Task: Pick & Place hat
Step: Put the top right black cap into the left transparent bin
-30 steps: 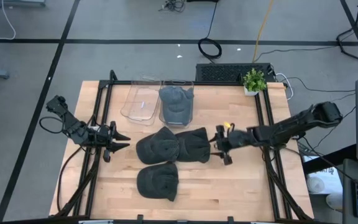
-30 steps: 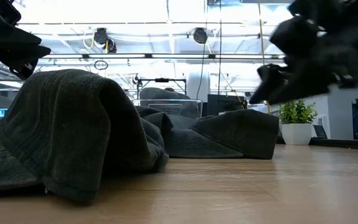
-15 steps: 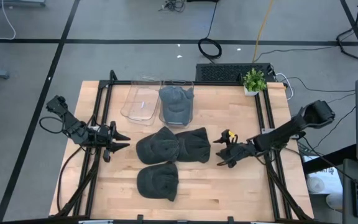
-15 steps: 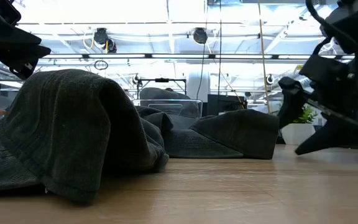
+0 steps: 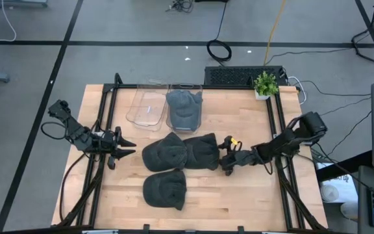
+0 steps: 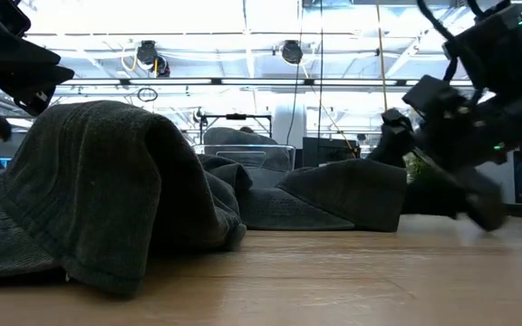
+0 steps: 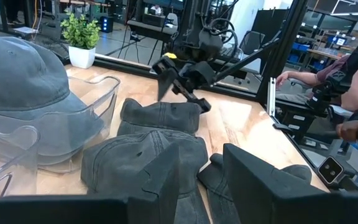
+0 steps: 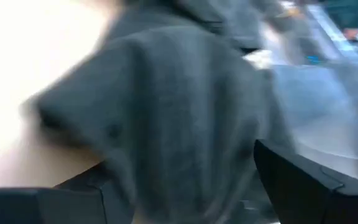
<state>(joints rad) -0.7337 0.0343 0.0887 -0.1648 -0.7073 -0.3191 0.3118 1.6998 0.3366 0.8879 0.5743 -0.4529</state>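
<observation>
The left gripper [image 5: 123, 149] waits at the table's [image 5: 252, 195] left edge with its fingers spread apart, clear of everything. Right of it, 3 dark hats lie mid-table: a left hat [image 5: 163, 153] touching a right hat [image 5: 202, 151], and a near hat [image 5: 165, 189] in front of them. Farther back sit 2 clear bins side by side: the left bin [image 5: 146, 108] has no hat in it, and the right bin [image 5: 184, 109] holds a grey hat [image 5: 183, 106]. The right gripper [image 5: 226, 155] sits low at the right hat's right edge, fingers parted, with dark fabric filling its wrist view; whether it touches the hat, I cannot tell. A potted plant [image 5: 265, 84] stands at the far right corner.
</observation>
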